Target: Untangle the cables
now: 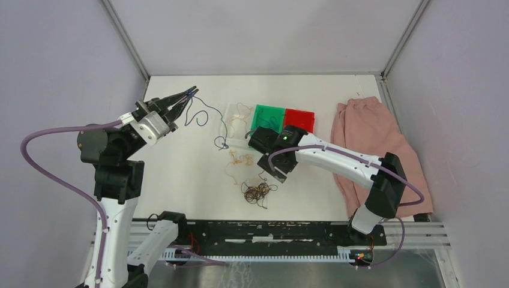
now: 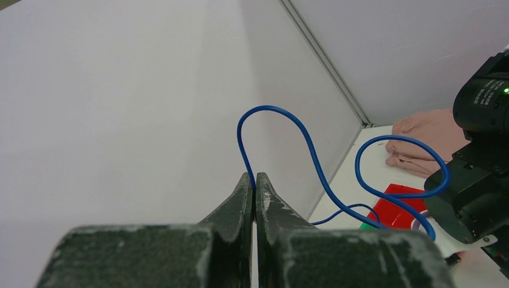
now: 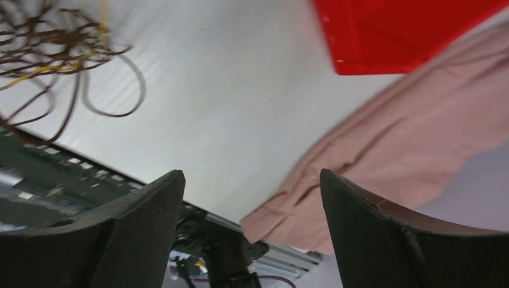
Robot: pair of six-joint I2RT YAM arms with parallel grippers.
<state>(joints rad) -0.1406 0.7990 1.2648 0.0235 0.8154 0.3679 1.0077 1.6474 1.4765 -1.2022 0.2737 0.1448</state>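
My left gripper is raised over the table's back left and is shut on a thin blue cable. In the left wrist view the closed gripper pinches the blue cable, which loops up and trails right toward the trays. My right gripper hangs open and empty at the table's middle, just right of a dark brown tangle. In the right wrist view the gripper is wide open, with the brown tangle at the top left. Yellow-tan strands lie left of my right gripper.
A clear tray, a green tray and a red tray sit in a row at the back. A pink cloth lies on the right and shows in the right wrist view. The black front rail borders the table.
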